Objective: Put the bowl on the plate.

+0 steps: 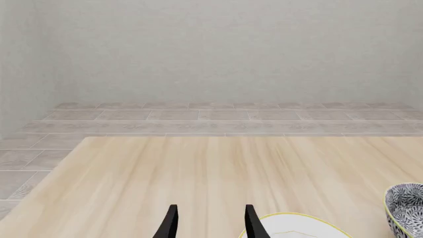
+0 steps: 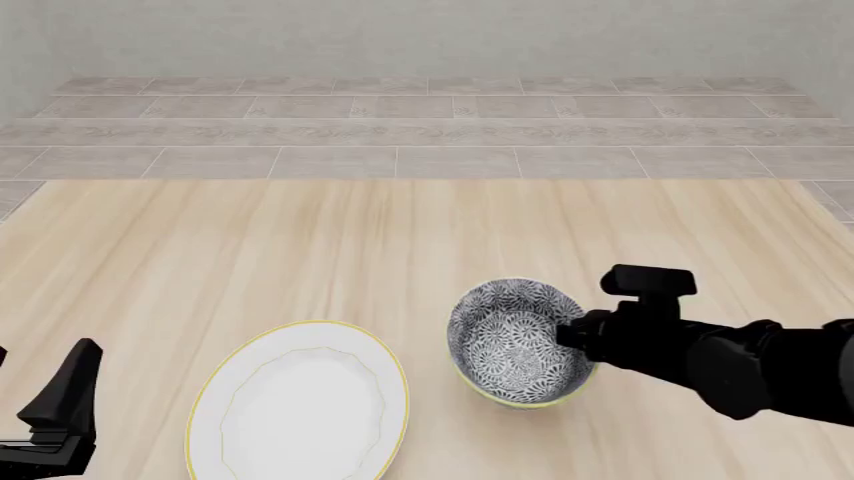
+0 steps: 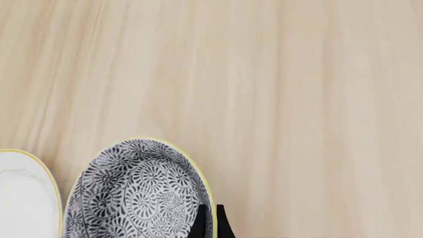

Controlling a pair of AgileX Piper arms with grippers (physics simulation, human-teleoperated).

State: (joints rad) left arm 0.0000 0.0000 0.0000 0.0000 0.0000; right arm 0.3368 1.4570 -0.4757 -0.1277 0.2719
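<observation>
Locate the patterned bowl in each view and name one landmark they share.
Front view: bowl near centre, right of the plate, right pincer at its rim.
Left wrist view: only its edge, at the frame border.
Right wrist view: fills the lower part.
Shared landmark: the white plate beside it.

Parted left fingers [image 1: 173,223] over the table [image 1: 198,173]; plate [image 1: 297,227] and bowl [image 1: 406,206] at the edge.

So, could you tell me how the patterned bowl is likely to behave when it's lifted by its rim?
The bowl looks like rigid glazed ceramic, so probably stiff yet slippery. The right gripper pinches only the thin rim on one side, so it may tilt or swing. Being deep and round-bottomed, it could rock when set on the plate.
</observation>
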